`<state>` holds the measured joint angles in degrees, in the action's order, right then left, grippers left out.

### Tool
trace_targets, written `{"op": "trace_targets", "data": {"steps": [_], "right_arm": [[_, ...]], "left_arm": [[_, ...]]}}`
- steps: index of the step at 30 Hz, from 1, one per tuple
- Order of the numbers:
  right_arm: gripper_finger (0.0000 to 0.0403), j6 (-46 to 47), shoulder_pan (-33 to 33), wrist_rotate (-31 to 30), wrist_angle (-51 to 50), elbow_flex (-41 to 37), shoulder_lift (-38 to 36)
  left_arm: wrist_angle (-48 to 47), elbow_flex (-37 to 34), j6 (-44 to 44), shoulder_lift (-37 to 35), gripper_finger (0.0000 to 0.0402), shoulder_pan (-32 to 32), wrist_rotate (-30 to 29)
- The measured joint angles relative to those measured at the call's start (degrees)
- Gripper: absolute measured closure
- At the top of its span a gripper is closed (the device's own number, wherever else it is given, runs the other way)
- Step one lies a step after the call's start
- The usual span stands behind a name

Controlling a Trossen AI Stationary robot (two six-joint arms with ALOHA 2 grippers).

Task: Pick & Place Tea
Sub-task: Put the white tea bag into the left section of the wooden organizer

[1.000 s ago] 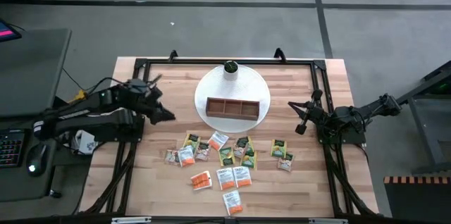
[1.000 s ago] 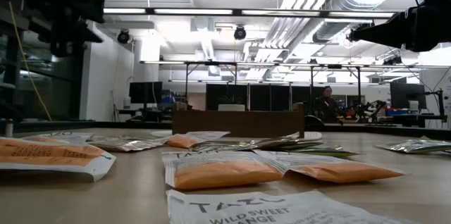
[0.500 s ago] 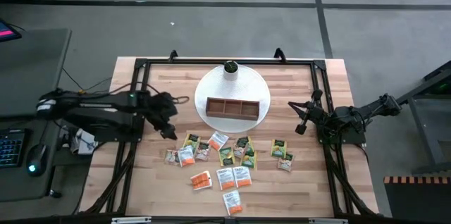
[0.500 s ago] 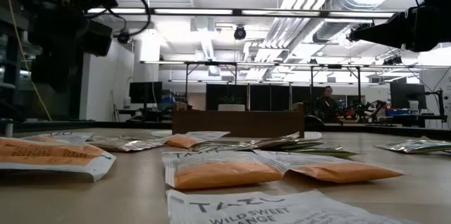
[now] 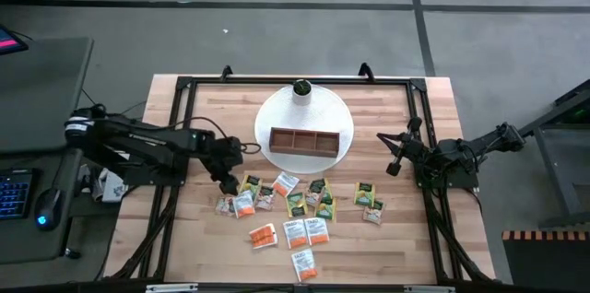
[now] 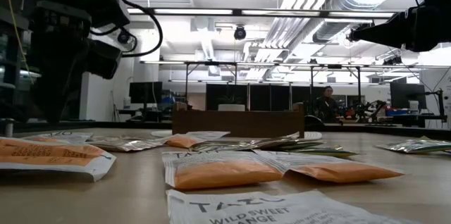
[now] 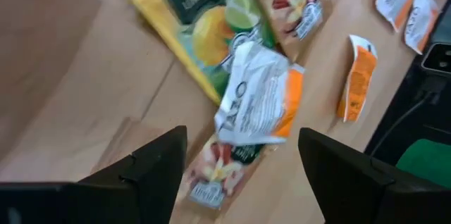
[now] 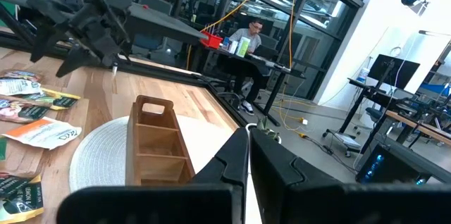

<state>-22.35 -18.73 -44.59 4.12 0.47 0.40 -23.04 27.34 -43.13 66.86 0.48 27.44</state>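
1. Wooden planks make up the desk (image 5: 184, 247), the largest thing we see; a black frame runs along its edges, and everything below is placed relative to the tray.
2. The white round mat (image 5: 277, 109) lies under the tray, with a small white cylinder with a dark green top (image 5: 301, 88) standing on the mat's far rim, behind the tray.
3. The brown three-compartment wooden tray (image 5: 304, 141) sits in the middle of the mat; we see all three compartments bare in the high view.
4. The left gripper (image 5: 227, 182) hangs just off the tray's left-front corner, above the leftmost sachets; in its wrist view its fingers (image 7: 141, 175) are spread wide, with nothing between them.
5. The right gripper (image 5: 394, 159) waits to the right of the tray, clear of the mat; its fingers (image 8: 239, 160) are pressed together.
6. The tea sachets (image 5: 295, 205), green, orange and white, lie scattered flat on the desk in front of the tray, none inside it; a few overlap at the left end of the scatter.
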Motion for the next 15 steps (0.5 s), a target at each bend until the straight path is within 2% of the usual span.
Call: {"op": "trace_targets", "data": {"steps": [9,15], "right_arm": [[0.0391,0.00,-0.01,-0.01,0.03,0.01,0.00],[0.0391,0.00,0.01,0.01,0.22,0.02,0.00]], "left_arm": [[5.58,-1.00,-0.67,5.18,0.0131,-0.32,0.57],[9.76,-0.96,-2.06,8.73,0.0131,-2.99,1.57]]}}
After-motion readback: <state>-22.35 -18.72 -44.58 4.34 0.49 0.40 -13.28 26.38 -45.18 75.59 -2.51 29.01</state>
